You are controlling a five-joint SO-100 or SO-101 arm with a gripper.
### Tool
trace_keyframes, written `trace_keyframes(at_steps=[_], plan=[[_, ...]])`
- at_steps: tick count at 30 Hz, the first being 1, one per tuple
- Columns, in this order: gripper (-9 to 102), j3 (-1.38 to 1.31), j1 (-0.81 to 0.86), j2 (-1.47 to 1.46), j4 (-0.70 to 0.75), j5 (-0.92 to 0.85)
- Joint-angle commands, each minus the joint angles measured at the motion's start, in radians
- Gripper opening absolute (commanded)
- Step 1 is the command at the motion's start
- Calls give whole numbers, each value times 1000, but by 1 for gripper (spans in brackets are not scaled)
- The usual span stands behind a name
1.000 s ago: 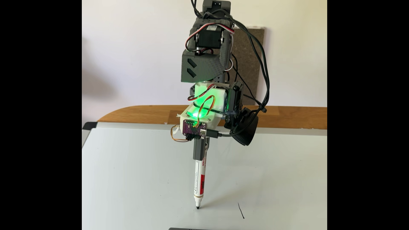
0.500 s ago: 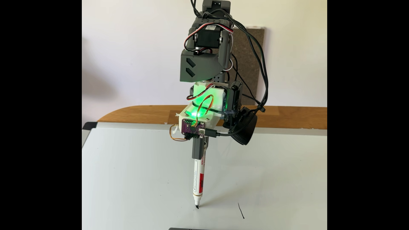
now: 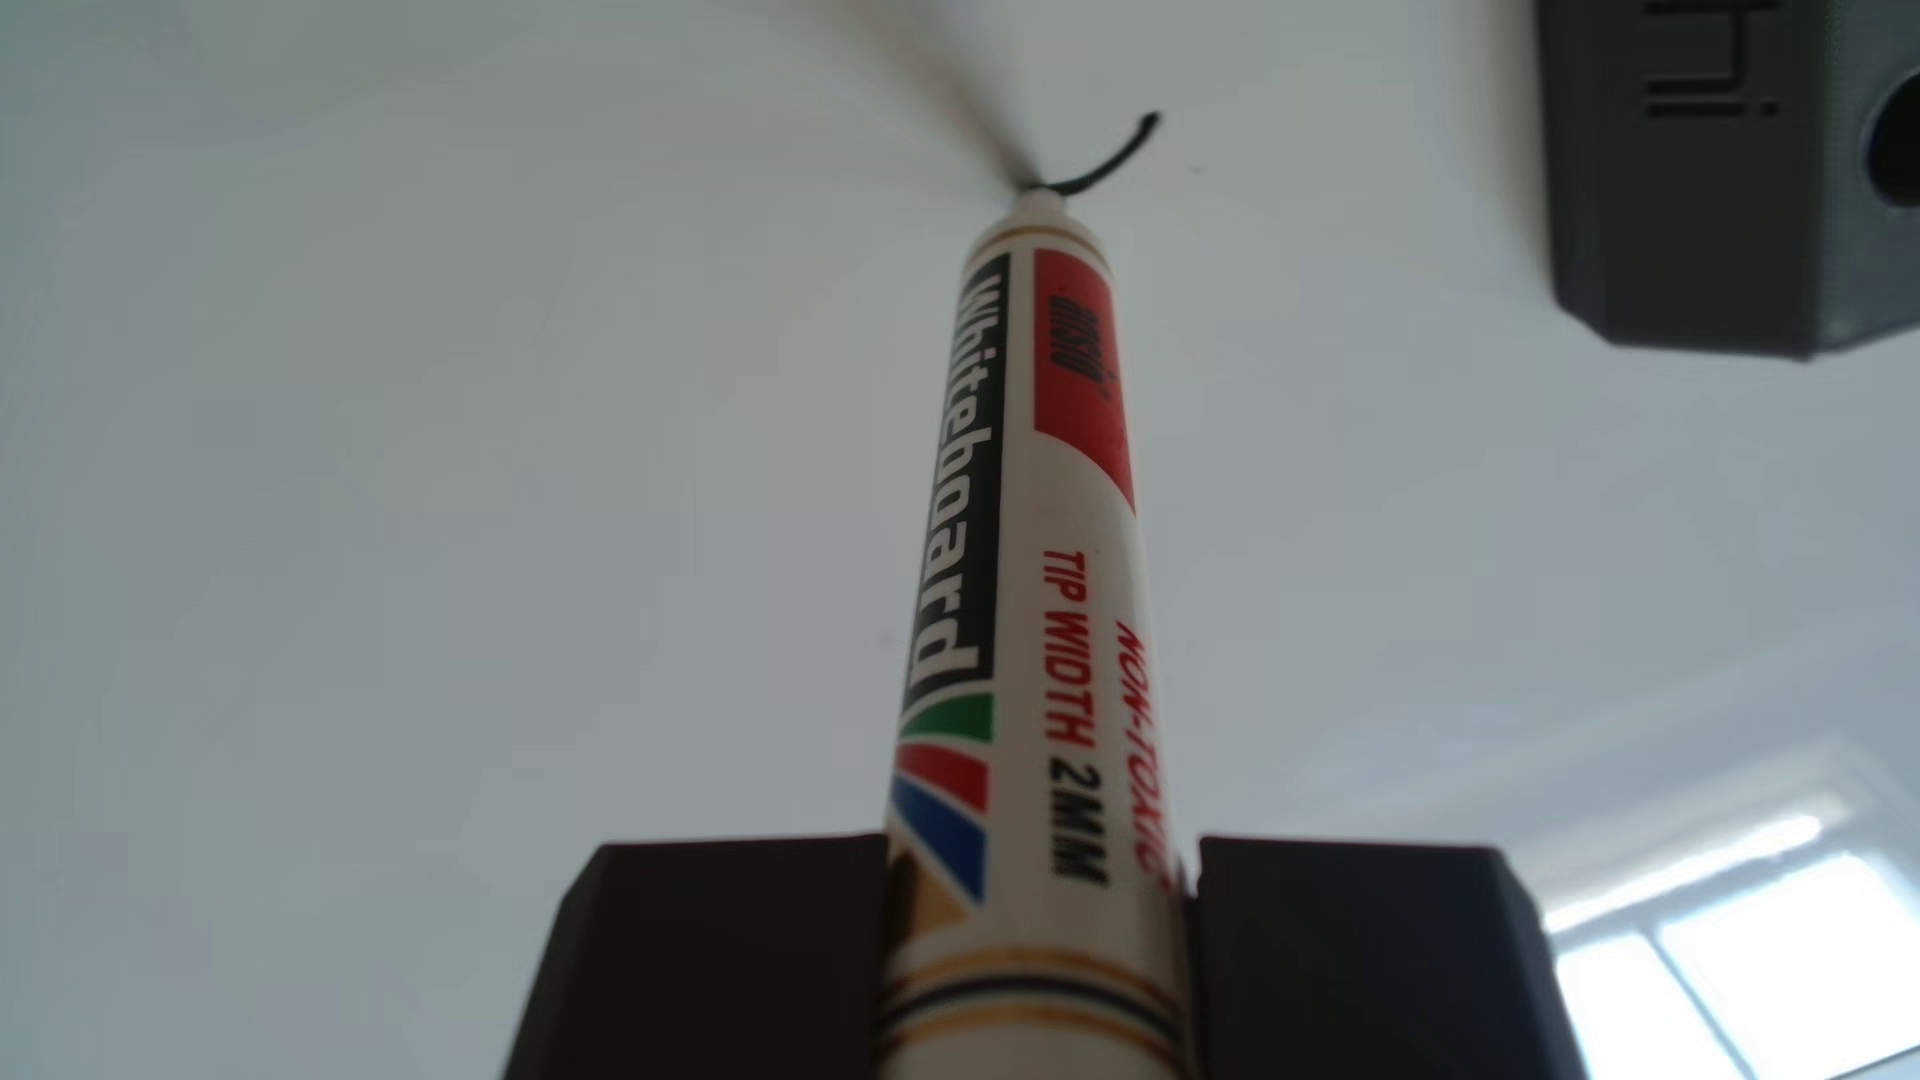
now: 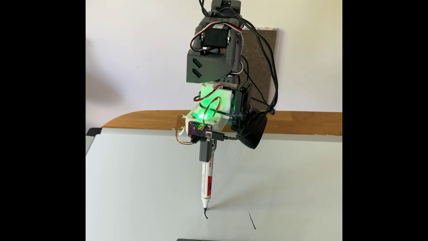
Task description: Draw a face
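Marker tip down on the whiteboard, a short curl begun

Your pincer [image 4: 206, 153] pinches the marker [image 4: 206, 183] near-upright, its nib touching the whiteboard [image 4: 139, 185]; the face so far is a curl [image 4: 205, 214] at the nib and a stroke [image 4: 252, 220] off right in the fixed view.

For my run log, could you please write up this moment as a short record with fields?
surface: whiteboard lying flat on a wooden table
tool: grey holder clamped around the marker barrel
marker: white whiteboard marker, nearly upright, tip on the board
fresh stroke: short curved black line running from the tip
other stroke: separate short slanted line to its right in the fixed view
face: not recognisable yet, two strokes
nearby: grey block on the board beyond the tip
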Motion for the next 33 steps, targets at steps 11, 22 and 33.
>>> trace_keyframes(at_steps=[11, 22, 33], plan=[[-1, -26, 0, 155, -35, 14], [-1, -51, -207, 445, 17, 414], [-1, 281, -551, 597, 86, 1127]])
